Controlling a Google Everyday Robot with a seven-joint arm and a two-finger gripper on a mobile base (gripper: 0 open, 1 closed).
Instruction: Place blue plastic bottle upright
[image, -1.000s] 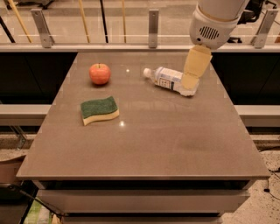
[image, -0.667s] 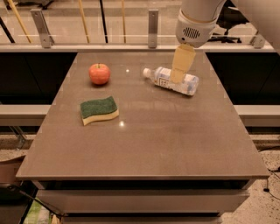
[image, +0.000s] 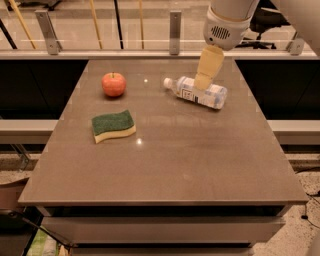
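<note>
The blue plastic bottle (image: 197, 93) lies on its side on the brown table (image: 165, 165), toward the far right. Its white cap points left, toward the apple. It is clear and pale bluish with a white label. My gripper (image: 203, 81) hangs from the white arm at the top right. Its yellowish fingers (image: 208, 67) reach down over the middle of the bottle, well above its upper side. Nothing is lifted.
A red apple (image: 113, 84) sits at the far left of the table. A green and yellow sponge (image: 113, 125) lies in front of it. A railing (image: 174, 30) runs behind the table's far edge. The table's edges drop off on all sides.
The gripper has moved left, from the bottle's right end to over its middle. The bottle, apple and sponge have not moved.
</note>
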